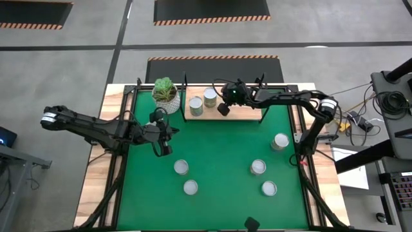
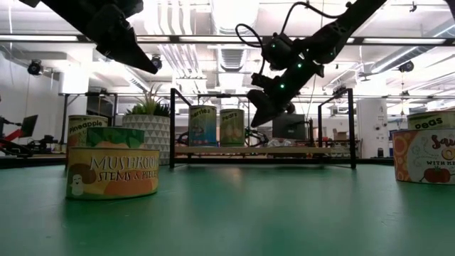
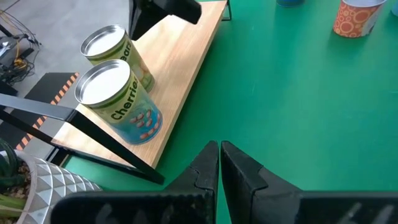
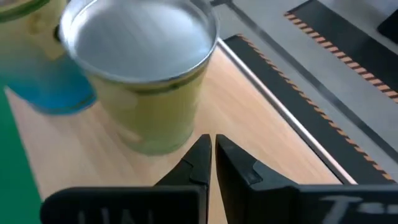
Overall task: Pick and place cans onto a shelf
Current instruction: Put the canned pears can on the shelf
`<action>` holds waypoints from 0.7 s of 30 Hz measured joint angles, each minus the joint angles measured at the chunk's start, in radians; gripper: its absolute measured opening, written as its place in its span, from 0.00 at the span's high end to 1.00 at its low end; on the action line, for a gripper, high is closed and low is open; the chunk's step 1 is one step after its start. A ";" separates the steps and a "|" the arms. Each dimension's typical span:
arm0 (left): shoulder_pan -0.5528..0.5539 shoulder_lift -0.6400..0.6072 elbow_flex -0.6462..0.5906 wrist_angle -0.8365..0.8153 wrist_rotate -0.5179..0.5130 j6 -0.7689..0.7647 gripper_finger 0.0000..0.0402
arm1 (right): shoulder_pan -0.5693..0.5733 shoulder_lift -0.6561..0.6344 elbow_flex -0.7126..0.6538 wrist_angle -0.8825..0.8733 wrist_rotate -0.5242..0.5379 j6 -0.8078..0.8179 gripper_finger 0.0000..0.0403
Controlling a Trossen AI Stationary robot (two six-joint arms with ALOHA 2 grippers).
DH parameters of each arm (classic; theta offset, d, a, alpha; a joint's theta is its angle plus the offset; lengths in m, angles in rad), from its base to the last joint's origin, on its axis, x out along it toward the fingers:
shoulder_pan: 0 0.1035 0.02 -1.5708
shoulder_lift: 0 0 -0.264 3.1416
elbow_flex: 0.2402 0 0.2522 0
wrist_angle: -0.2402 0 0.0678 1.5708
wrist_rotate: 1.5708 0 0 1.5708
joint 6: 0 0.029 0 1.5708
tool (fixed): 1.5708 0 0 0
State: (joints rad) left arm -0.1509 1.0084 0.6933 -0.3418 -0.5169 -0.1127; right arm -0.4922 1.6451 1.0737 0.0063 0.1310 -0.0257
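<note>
Green mat covers the worktop (image 1: 219, 148). Right gripper (image 1: 224, 109) hangs over the light-brown wooden shelf with thin black corner posts (image 1: 241, 113), jaws pinched shut on nothing. Just ahead of those jaws on the shelf board stands a yellow-green can with a shiny silver top (image 4: 143, 68), a blue-labelled can (image 4: 43, 81) touching or nearly touching it behind. Left gripper (image 1: 164, 150) hovers above the mat near the shelf's end, jaws also closed and empty; beyond its tips the same two cans show, with the white faceted pot holding a green plant (image 1: 166, 94) beside them. Six more silver-topped cans (image 1: 181, 167) stand scattered on the mat, one of them beneath the left arm.
</note>
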 joint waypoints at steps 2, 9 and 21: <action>0.000 0.000 0.000 0.000 0.000 0.003 1.00 | 0.000 0.017 0.000 0.054 -0.008 0.006 0.97; 0.000 0.000 0.000 0.010 0.000 0.027 1.00 | 0.001 0.069 0.018 0.203 -0.061 0.027 0.97; 0.000 0.000 0.000 0.012 0.000 0.031 1.00 | 0.003 0.087 0.111 0.146 -0.084 0.007 0.97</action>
State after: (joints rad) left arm -0.1509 1.0084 0.6933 -0.3298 -0.5171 -0.0818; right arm -0.4889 1.7320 1.1842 0.1521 0.0468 -0.0185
